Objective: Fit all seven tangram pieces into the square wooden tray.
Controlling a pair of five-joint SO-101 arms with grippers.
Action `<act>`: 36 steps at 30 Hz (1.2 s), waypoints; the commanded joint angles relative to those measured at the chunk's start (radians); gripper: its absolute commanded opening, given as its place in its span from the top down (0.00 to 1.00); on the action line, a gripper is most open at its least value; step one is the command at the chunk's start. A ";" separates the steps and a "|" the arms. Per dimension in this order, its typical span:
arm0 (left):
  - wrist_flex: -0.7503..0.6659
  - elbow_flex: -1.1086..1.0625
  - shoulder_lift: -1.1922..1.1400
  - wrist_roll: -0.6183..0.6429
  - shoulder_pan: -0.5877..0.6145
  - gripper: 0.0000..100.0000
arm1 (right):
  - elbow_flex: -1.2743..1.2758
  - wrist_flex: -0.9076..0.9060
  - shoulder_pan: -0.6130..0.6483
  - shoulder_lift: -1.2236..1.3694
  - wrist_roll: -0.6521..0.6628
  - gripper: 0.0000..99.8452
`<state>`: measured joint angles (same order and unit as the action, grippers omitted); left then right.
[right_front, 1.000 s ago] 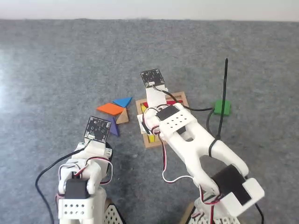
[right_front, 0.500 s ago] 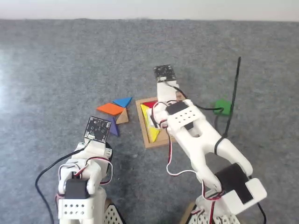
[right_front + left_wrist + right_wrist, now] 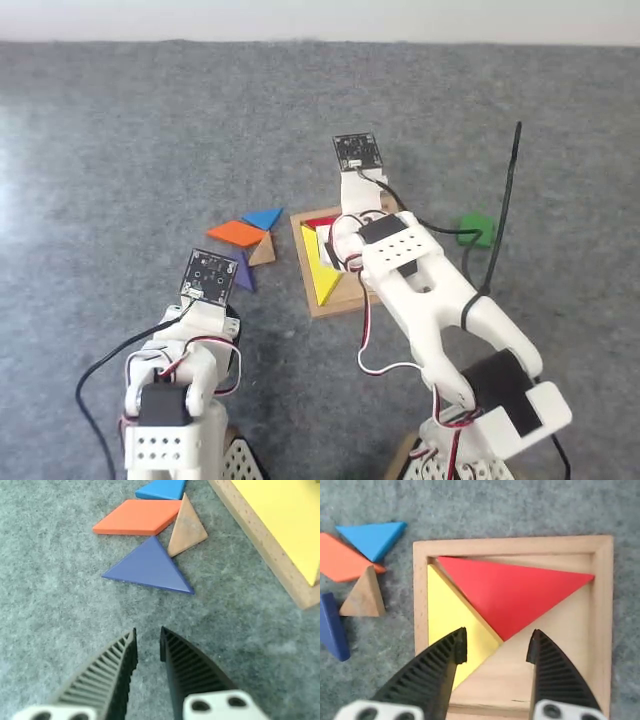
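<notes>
The square wooden tray holds a red triangle and a yellow triangle, side by side. My right gripper hangs open above the tray's bare wood, with nothing in it. To the left of the tray lie an orange parallelogram, a blue triangle, a small wooden triangle and a dark blue triangle. My left gripper sits low just short of the dark blue triangle, its jaws almost together and holding nothing. A green square lies to the right of the tray.
Grey carpet covers the table. A thin black tie sticks up from the right arm, near the green square. A black cable runs from the right wrist toward it. Open carpet stretches to the far left and along the back.
The right arm has swung to the right over the tray, uncovering the yellow triangle lying in it. The left arm has stayed still.
</notes>
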<state>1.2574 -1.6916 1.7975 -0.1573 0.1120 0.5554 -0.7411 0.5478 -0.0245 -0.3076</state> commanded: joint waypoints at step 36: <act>0.006 0.008 0.021 -0.003 0.002 0.92 | 0.008 0.312 0.021 0.137 0.199 0.93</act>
<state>1.2574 -1.6916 1.7975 -0.1573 0.1120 0.5662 -0.4358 0.5662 0.1289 -0.1220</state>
